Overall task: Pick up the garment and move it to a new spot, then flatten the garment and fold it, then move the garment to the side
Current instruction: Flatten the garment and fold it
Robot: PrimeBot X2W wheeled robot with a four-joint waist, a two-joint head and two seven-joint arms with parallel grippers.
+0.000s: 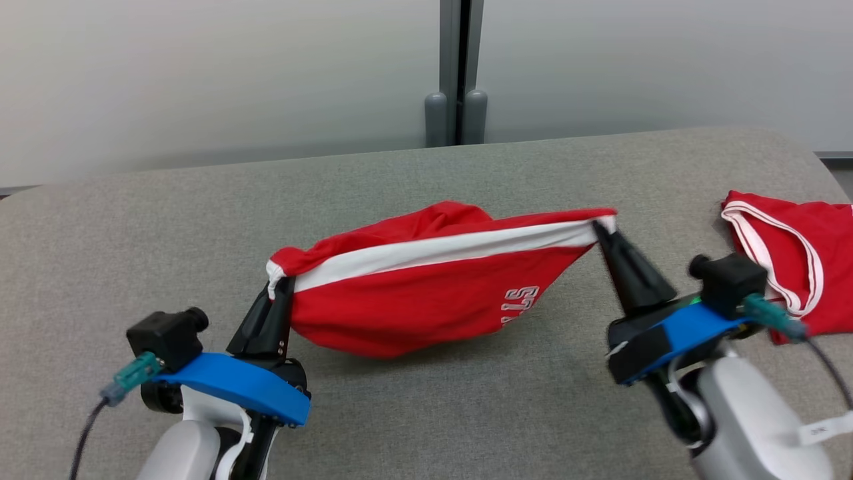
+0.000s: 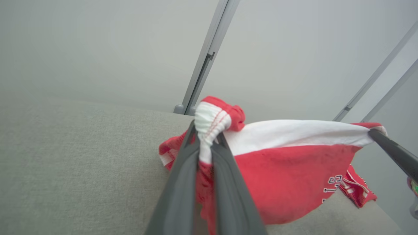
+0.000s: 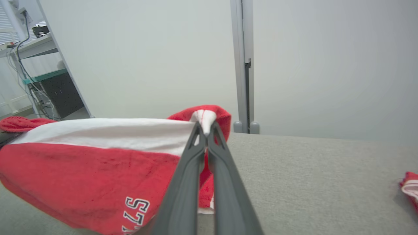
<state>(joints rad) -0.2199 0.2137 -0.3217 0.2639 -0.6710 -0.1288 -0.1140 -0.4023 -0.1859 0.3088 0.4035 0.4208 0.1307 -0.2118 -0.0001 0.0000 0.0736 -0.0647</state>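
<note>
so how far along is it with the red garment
Pickup looks done: left gripper and right gripper each pinch an end of the garment, stretching it over the table. The move to a new spot is in hand. Flattening, folding and setting it aside remain.

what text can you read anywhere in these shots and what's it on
"LS": the end of a white, dark-outlined print on the held red garment, seen upside down; its other letters are lost in the folds.
Too small to read: the writing on the white tag on the right forearm.
</note>
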